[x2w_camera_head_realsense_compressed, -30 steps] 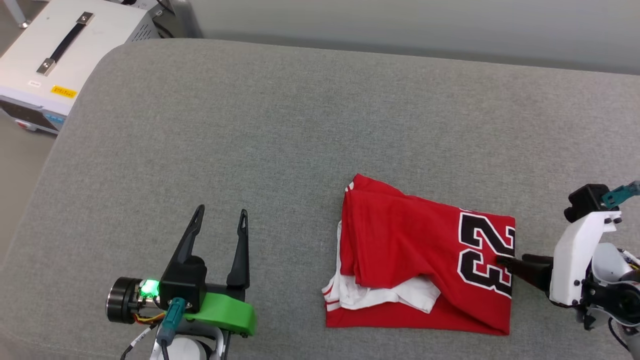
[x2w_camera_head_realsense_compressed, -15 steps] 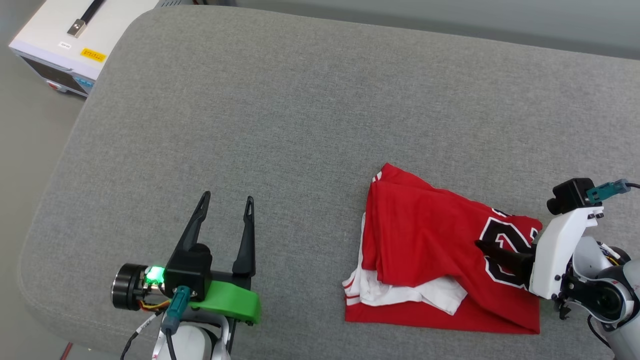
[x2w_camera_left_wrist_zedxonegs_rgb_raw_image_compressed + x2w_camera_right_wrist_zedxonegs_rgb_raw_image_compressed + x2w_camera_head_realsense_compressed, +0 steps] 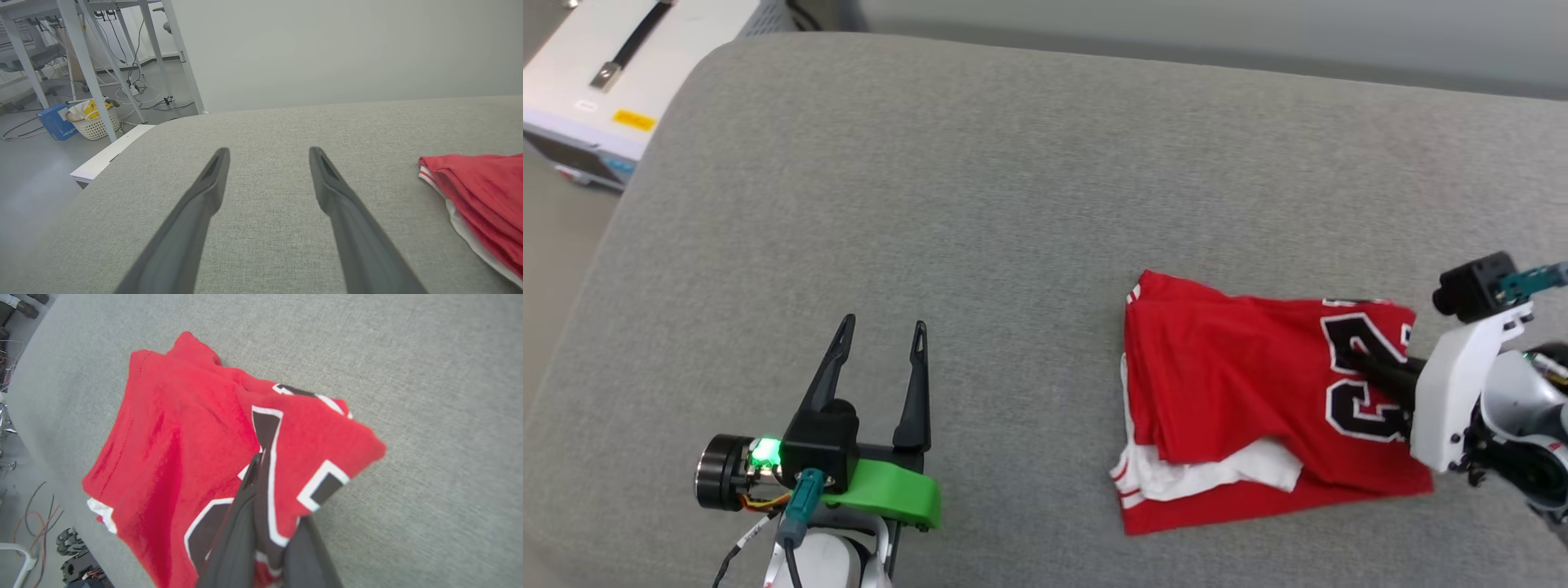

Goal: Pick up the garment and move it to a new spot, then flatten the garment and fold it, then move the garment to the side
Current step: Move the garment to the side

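**Folded red shirt pinched at its numbered edge, right side of the cushion**

The garment [image 3: 1241,408] lies folded in a rough rectangle on the right, near part of the grey cushion [image 3: 1013,204]. It is red on top, with a white sleeve and red-white striped trim poking out at its near left corner. The right gripper [image 3: 1349,356] has closed on the shirt's right edge. In the right wrist view one dark finger lies over the cloth and the other under it, and that corner is raised off the surface.

The left gripper [image 3: 884,322] is well apart to the left, its fingers spread with nothing between them, over bare fabric.

Wide open cushion stretches to the left of the shirt and beyond it to the far edge. The cushion's rounded left corner and side drop to a grey floor. The surface is a plain woven grey, with a pale wall behind.

A white equipment case [image 3: 596,73] with a black strap handle stands off the far left corner. The left wrist view shows white table legs [image 3: 81,61], a basket [image 3: 96,124], a blue box [image 3: 57,124] and loose cables.

Black white-edged numerals on the shirt seem to read 23, creased and partly covered by the finger. The case's yellow label is too small to read.
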Motion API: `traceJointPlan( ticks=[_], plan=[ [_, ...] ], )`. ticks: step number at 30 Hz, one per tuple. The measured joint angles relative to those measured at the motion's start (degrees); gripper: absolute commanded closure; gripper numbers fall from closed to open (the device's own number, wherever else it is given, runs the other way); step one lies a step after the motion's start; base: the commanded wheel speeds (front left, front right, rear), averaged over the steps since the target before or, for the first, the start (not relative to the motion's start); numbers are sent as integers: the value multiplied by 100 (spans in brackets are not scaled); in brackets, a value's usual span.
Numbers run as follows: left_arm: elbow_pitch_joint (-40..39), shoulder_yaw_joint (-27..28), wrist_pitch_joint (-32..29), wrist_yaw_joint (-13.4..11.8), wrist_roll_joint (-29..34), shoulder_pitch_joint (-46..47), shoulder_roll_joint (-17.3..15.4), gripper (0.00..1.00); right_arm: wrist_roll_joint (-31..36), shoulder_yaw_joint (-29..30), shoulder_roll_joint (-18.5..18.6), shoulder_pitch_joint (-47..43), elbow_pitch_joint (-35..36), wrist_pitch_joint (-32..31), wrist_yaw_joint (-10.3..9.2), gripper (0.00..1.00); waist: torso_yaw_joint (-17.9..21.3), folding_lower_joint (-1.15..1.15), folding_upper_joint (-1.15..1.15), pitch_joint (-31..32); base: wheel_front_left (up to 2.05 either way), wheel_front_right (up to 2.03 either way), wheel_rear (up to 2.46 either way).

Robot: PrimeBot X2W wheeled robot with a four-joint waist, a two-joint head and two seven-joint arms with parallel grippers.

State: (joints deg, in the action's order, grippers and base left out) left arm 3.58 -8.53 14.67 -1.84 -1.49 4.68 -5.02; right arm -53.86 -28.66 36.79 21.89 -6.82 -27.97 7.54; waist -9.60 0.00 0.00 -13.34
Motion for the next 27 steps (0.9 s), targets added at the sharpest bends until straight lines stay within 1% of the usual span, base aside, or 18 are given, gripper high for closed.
traceJointPlan(
  ticks=[8,11,17,23,27],
  plan=[
    [-54,22,-1,1,-1,-51,-8,0,371,-110,833,336,389,100,0,100,642,0,0,53,0,0,0],
    [-85,37,0,0,1,-48,-11,0,465,-70,1063,406,465,92,0,100,906,0,0,48,0,0,0],
    [-200,62,0,-19,68,48,-64,0,580,181,1311,705,438,76,0,100,1368,0,0,-78,0,0,0],
    [-411,97,0,-18,78,324,-160,0,1003,422,1627,1044,112,18,0,100,1557,0,0,-451,0,0,0],
    [-568,122,0,-19,93,482,-212,0,1234,717,1890,1244,-392,-8,0,100,1557,0,0,-780,0,0,0]
  ],
)
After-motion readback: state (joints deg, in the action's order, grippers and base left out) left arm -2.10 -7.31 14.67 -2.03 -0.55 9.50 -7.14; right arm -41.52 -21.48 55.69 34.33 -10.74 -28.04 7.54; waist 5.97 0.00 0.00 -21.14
